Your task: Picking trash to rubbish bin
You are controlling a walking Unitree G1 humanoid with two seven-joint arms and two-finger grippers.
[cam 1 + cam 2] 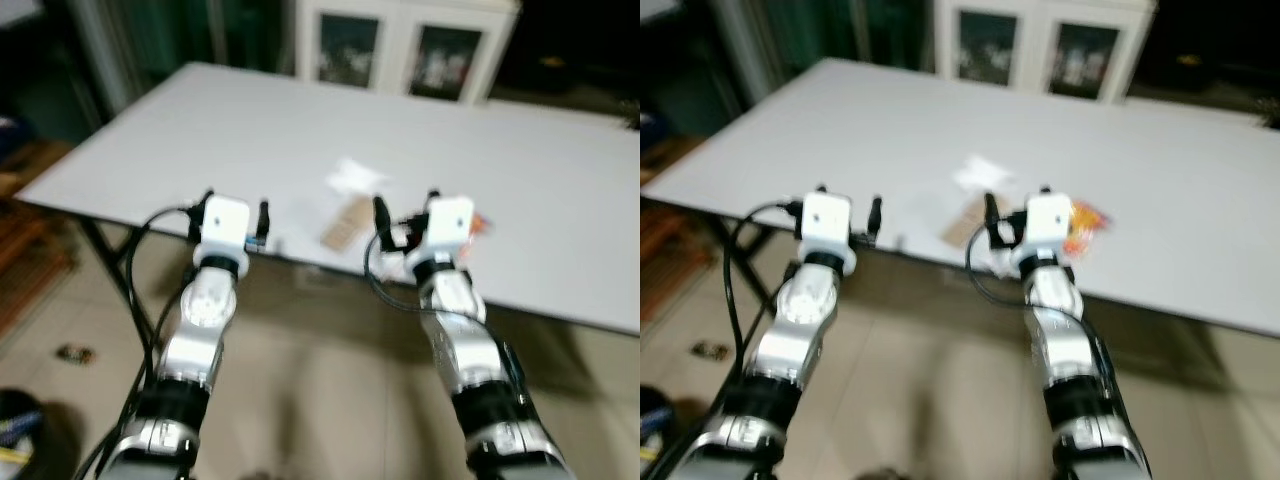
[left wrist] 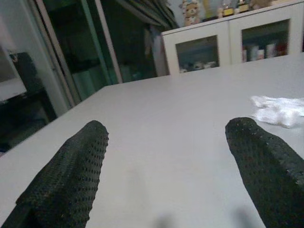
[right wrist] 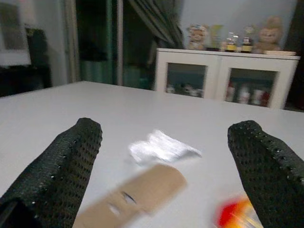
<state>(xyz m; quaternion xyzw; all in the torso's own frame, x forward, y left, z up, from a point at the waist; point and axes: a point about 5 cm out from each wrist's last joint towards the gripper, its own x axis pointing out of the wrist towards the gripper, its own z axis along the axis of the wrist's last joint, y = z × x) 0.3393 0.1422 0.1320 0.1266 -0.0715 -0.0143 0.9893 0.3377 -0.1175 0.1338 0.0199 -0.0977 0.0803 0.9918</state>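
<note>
Both silver arms reach forward to the near edge of the white table (image 1: 560,200). Left gripper (image 2: 166,137) has its fingers spread wide over bare tabletop, holding nothing. Right gripper (image 3: 164,137) is also spread wide and empty, pointing at the trash: a brown cardboard piece (image 3: 135,192) just before it, a crumpled white wrapper (image 3: 161,147) a little farther, and an orange-red packet (image 1: 1085,225) beside. Behind the table stands a white cabinet (image 1: 400,45).

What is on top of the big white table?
On the table lie a crumpled white wrapper, a brown card and an orange packet, partly hidden by the right tool.
</note>
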